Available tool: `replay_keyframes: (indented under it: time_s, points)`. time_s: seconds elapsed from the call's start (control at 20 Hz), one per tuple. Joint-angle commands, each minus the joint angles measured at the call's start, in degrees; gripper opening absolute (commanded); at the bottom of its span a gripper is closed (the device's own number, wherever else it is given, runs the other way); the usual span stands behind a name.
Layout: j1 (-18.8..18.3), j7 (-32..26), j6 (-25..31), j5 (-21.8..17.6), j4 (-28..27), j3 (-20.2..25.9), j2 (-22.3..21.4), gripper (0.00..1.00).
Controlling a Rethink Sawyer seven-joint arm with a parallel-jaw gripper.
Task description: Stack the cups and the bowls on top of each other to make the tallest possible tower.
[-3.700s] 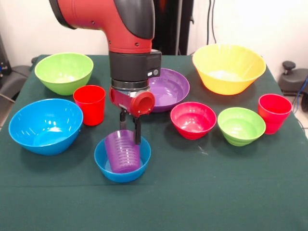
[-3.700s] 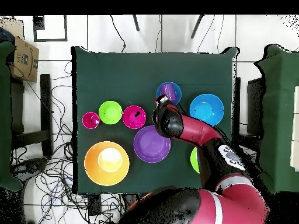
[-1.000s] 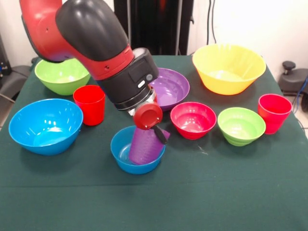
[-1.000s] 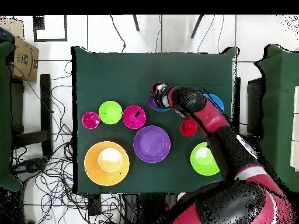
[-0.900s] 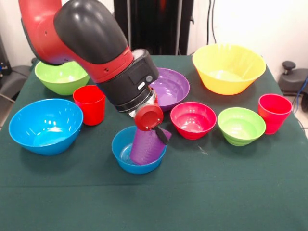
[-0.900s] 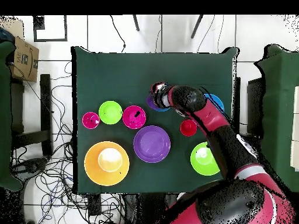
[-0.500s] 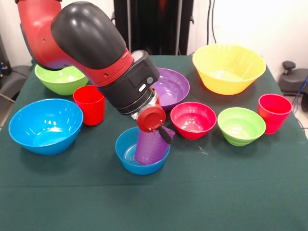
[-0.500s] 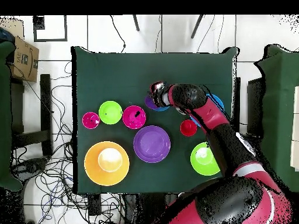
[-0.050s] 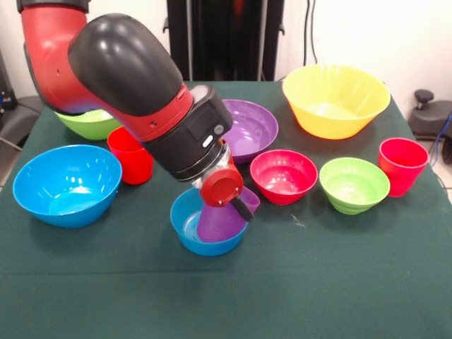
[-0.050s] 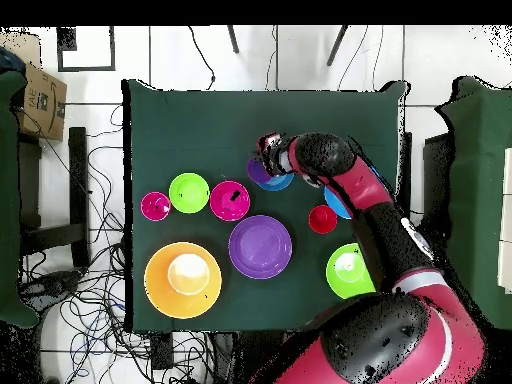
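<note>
A translucent purple cup (image 9: 220, 220) leans steeply inside the small blue bowl (image 9: 185, 227) near the table's front middle. My gripper (image 9: 239, 203) is tilted over and shut on the cup's rim, with a black finger (image 9: 244, 208) lying along its wall. From above, the gripper (image 10: 268, 150) sits over the purple cup (image 10: 258, 172) and the small blue bowl (image 10: 277, 183). One red cup (image 9: 134, 157) stands partly behind my arm. A second red cup (image 9: 402, 166) stands at the far right. No pile other than the cup in the bowl shows.
A large blue bowl (image 9: 67, 185) sits at the left, with a lime green bowl (image 9: 85, 123) behind it, mostly hidden by my arm. The purple bowl (image 9: 253, 127), yellow bowl (image 9: 335, 99), red-pink bowl (image 9: 284, 176) and small green bowl (image 9: 353, 185) fill the right half.
The gripper has tipped further over and shifted right in the front view. The purple cup leans more, and the small blue bowl has slid right with it.
</note>
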Motion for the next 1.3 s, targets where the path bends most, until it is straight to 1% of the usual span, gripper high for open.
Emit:
replay_keyframes:
  time_s: [0.05,0.3,0.4,0.5,0.75,0.9,1.05,1.3]
  points:
    - [4.34,-1.73,4.31,-5.33,-8.29,-6.38,9.72,0.00]
    - [5.14,-2.38,8.53,-6.33,-12.35,-7.99,11.70,0.00]
    - [5.23,-2.61,8.70,-6.63,-12.83,-8.27,12.07,0.00]
    - [5.49,-2.27,8.48,-6.93,-12.50,-8.72,11.45,0.00]
    - [6.22,-2.27,12.85,-7.64,-13.38,-10.13,9.62,0.00]
    - [6.15,-3.76,15.25,-8.04,-14.87,-10.48,9.80,0.00]
    - [5.89,-4.97,16.50,-8.46,-15.52,-10.85,9.61,0.00]
    - [5.01,-7.08,18.97,-9.47,-15.23,-11.54,8.24,0.00]
